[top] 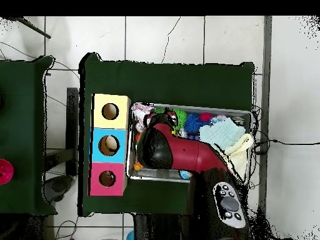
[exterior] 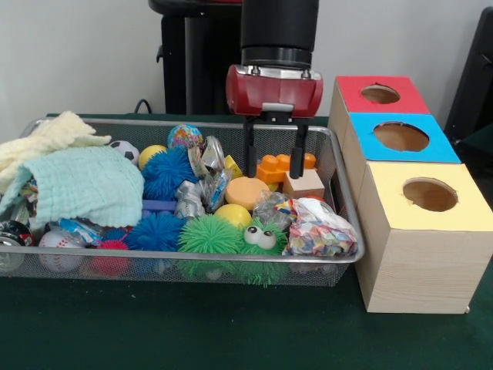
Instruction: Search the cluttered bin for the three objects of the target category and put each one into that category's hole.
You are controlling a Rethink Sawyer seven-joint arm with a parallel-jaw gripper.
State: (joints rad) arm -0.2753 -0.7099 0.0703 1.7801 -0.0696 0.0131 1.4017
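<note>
Nearest you: green table cover (exterior: 231, 331), with one wood box (exterior: 420, 254) on it just right of the bin.
Box tops: you can count three, each with one round hole: yellow top (exterior: 420, 196) closest, blue top (exterior: 397, 137) in the middle, red top (exterior: 379, 94) farthest.
Bin: one wire mesh bin (exterior: 343, 193), packed full.
Spiky balls: two green at the front; the right one, the green ball with googly eyes (exterior: 262, 237), touches the front wall; the plain green ball (exterior: 208, 235) sits beside it. Two blue spiky balls (exterior: 166, 173) lie behind.
Cloths: two at the left end, one mint cloth (exterior: 81, 185), one cream cloth (exterior: 42, 142).
Blocks: one orange plastic brick (exterior: 285, 166) and one wooden cube (exterior: 303, 183), touching, at the bin's right end.
Other items: one orange disc (exterior: 246, 191), one crumpled patterned bag (exterior: 320, 230), several foil wrappers (exterior: 204, 181); exact count you cannot tell.
Arm: you see it coming down at a slant over the bin's right end.
Gripper (exterior: 273, 148): fingers apart, pointing down, holding nothing, tips above the bin's front, near the green balls.
Target category: you cannot tell from these views.
</note>
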